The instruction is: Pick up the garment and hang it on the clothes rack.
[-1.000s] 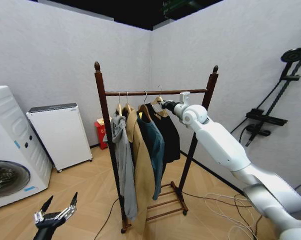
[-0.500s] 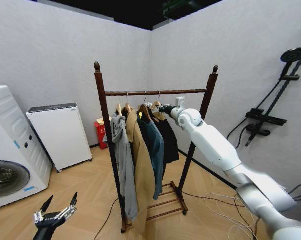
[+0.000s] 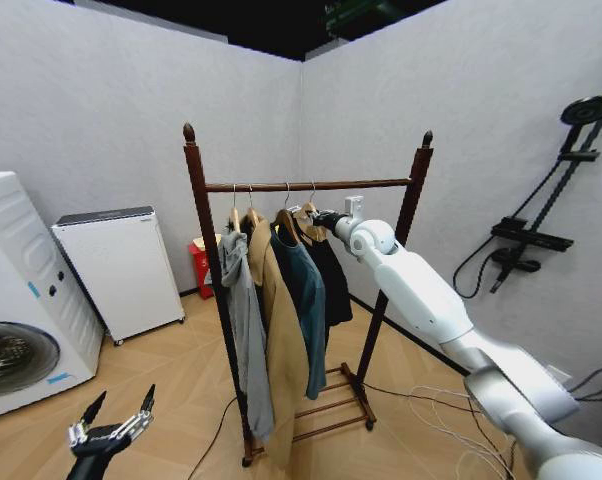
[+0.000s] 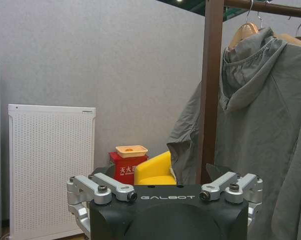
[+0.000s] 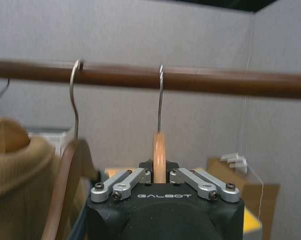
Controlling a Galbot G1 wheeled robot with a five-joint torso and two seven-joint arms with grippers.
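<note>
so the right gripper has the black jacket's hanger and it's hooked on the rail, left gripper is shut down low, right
Not quite: the left gripper is low but its fingers are spread open, as the left wrist view shows. The rest holds: the right gripper grips the black jacket's hanger, hooked over the rail.

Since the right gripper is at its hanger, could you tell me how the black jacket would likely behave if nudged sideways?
The black jacket drapes limp from its wooden hanger, so it is probably floppy. Its thin wire hook sits on the rack's round rail, so it may swing or slide, brushing the teal-blue jacket.
</note>
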